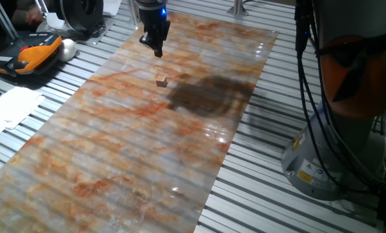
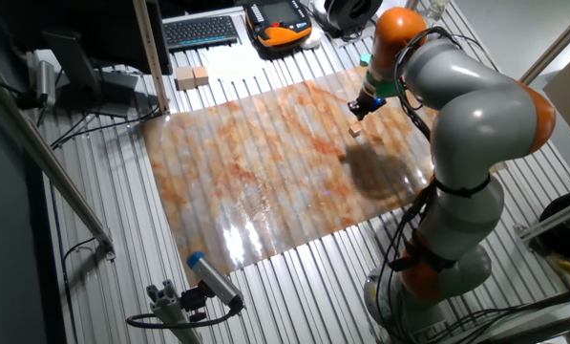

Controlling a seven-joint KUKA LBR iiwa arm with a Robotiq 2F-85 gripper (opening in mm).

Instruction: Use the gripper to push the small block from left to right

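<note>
The small block (image 1: 161, 80) is a tiny light-tan wooden cube lying on the marbled orange-grey board (image 1: 115, 149). It also shows in the other fixed view (image 2: 355, 131). My gripper (image 1: 158, 52) hangs tip-down beyond the block in the image, clear of it, its tip well above the board. Its dark fingers look pressed together into one point with nothing between them. In the other fixed view the gripper (image 2: 361, 114) sits just above the block in the image, and they do not touch.
A dark shadow (image 1: 209, 94) spreads on the board right of the block. An orange-black pendant (image 1: 28, 57) lies off the board at the far left. Two wooden blocks (image 2: 193, 77), a keyboard (image 2: 200, 32) and the robot base (image 1: 335, 155) stand around the slatted table.
</note>
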